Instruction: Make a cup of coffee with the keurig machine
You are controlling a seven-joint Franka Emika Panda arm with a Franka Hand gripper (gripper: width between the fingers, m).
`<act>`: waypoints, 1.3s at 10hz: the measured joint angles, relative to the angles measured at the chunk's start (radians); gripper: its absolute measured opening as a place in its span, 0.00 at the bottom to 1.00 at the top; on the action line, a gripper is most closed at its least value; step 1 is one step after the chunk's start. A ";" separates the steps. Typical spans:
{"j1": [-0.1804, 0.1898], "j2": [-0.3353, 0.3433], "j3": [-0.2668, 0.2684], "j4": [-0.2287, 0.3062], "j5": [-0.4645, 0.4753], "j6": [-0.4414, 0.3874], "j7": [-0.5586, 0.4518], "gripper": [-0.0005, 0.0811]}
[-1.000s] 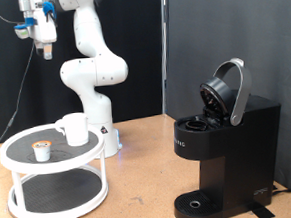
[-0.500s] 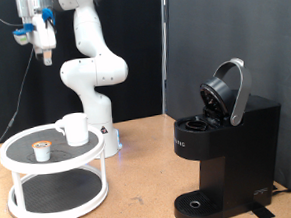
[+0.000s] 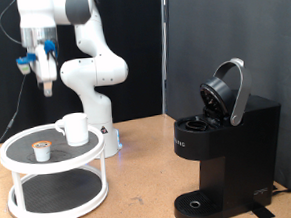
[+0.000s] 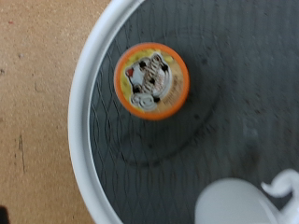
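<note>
The white cup (image 3: 75,129) stands on the top shelf of a round white two-tier tray (image 3: 13,158) at the exterior view's left. A small orange-rimmed, brown-topped pod (image 3: 42,150) sits beside it. My gripper (image 3: 47,88) hangs high above the tray, roughly over the pod, and holds nothing that I can see. The wrist view looks straight down on the pod (image 4: 151,81) and the edge of the cup (image 4: 238,203); my fingers do not show there. The black keurig machine (image 3: 223,149) stands at the exterior view's right with its lid (image 3: 227,91) raised.
The robot's white base (image 3: 93,78) stands behind the tray. The tray's white rim (image 4: 80,140) borders the wooden table (image 4: 33,93). A black curtain (image 3: 141,49) hangs behind the table. The machine's round drip base (image 3: 197,204) has nothing on it.
My arm has come down from the top of the exterior view, bringing the gripper lower and closer to the tray. The cup, pod and machine have not moved.
</note>
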 joint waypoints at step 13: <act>-0.036 0.167 -0.028 -0.116 -0.054 0.348 0.000 0.91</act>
